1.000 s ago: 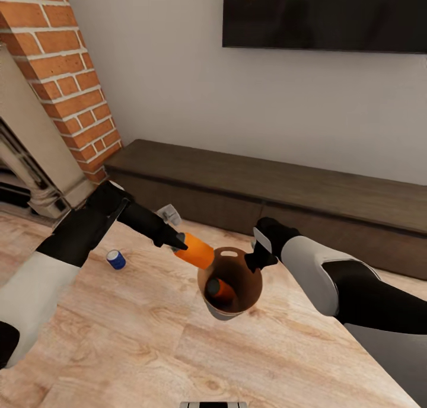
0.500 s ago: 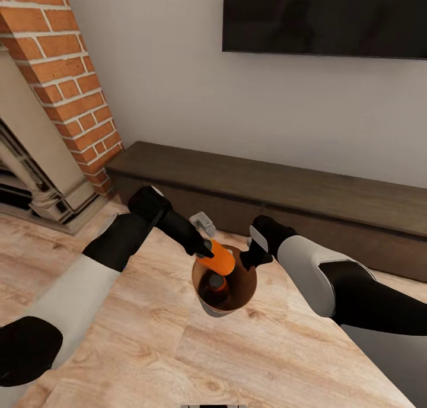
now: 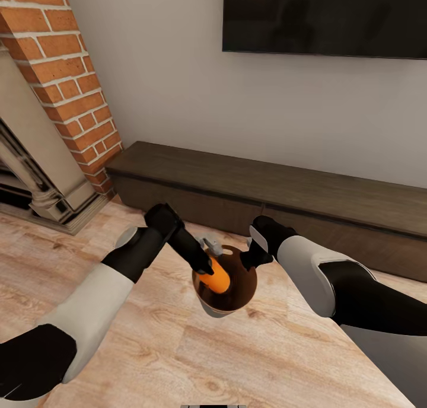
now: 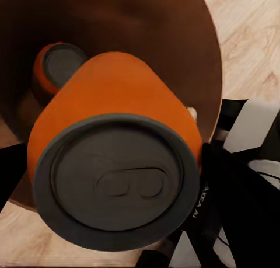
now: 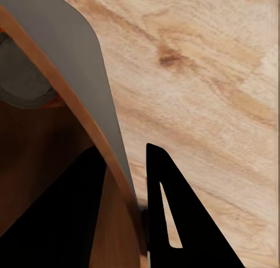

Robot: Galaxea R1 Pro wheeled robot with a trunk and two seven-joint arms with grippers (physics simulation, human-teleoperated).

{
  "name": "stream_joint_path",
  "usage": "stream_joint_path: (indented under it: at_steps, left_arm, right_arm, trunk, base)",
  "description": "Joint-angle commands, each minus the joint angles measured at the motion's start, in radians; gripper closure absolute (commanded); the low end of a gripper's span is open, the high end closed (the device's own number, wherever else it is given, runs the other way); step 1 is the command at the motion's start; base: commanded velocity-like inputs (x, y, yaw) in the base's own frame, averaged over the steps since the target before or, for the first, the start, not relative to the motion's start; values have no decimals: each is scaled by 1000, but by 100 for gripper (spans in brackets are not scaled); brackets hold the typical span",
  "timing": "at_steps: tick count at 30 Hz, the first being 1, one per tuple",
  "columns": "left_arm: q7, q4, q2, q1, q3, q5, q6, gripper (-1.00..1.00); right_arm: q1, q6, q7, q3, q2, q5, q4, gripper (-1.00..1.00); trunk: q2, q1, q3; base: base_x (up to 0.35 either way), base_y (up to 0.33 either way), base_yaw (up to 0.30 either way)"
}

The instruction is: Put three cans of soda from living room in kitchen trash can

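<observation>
Since a second ago the left arm has swung in from about nine o'clock of the bucket and carried the orange can (image 3: 216,280) from outside the rim to inside the mouth; the blue can that lay on the floor then is now hidden behind the left arm.

Going by size: the matte white wall with the glossy black TV (image 3: 325,15), the rough red-brick fireplace (image 3: 59,70) at ten o'clock, the long dark wood-grain cabinet (image 3: 284,188) across twelve o'clock, the pale plank floor (image 3: 178,348). At centre stands the trash can (image 3: 246,280), tapered and round, coppery inside, grey-beige outside. The right gripper (image 3: 254,255) pinches its rim at two o'clock, one finger inside and one outside the wall. The left gripper (image 3: 204,265) is clamped on the orange can, a smooth cylinder with a dull grey lid (image 4: 114,180). Deeper in the trash can lies a second, darker can (image 4: 60,66).

To finish well, I judge the can should be let go only once it is well below the rim, with the right hold kept firm so the trash can does not tip.
</observation>
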Motion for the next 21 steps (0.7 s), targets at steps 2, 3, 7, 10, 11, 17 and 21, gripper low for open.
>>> stream_joint_path:
  at_steps: [2, 3, 7, 10, 11, 17, 21]
  left_arm:
    - [30, 23, -20, 15, 0, -1, 0, 100]
    - [42, 28, -24, 19, 0, 0, 0, 100]
    - [99, 51, -50, 33, -1, 8, 0, 100]
    - [114, 59, -70, 37, -1, 11, 0, 100]
    - [115, 62, -72, 37, 0, 11, 0, 100]
    - [173, 85, -82, 67, -1, 13, 0, 100]
    - [259, 130, -86, 86, -3, 22, -20, 100]
  right_arm:
    - [0, 0, 1, -16, 0, -21, -1, 100]
    - [0, 0, 1, -16, 0, -21, -2, 100]
    - [0, 0, 2, -16, 0, -22, -5, 100]
    - [-1, 0, 2, -16, 0, -23, -8, 100]
    - [-1, 0, 2, -16, 0, -23, -8, 100]
    - [-1, 0, 3, -17, 0, -23, -8, 100]
    - [0, 0, 2, -16, 0, -23, -9, 100]
  trunk:
    - [0, 0, 0]
    - [0, 0, 0]
    - [0, 0, 0]
    - [0, 0, 0]
    - [0, 0, 0]
    - [0, 0, 0]
    - [0, 0, 0]
  base:
    - [0, 0, 0]
    - [0, 0, 0]
    - [0, 0, 0]
    - [0, 0, 0]
    - [0, 0, 0]
    - [0, 0, 0]
    - [0, 0, 0]
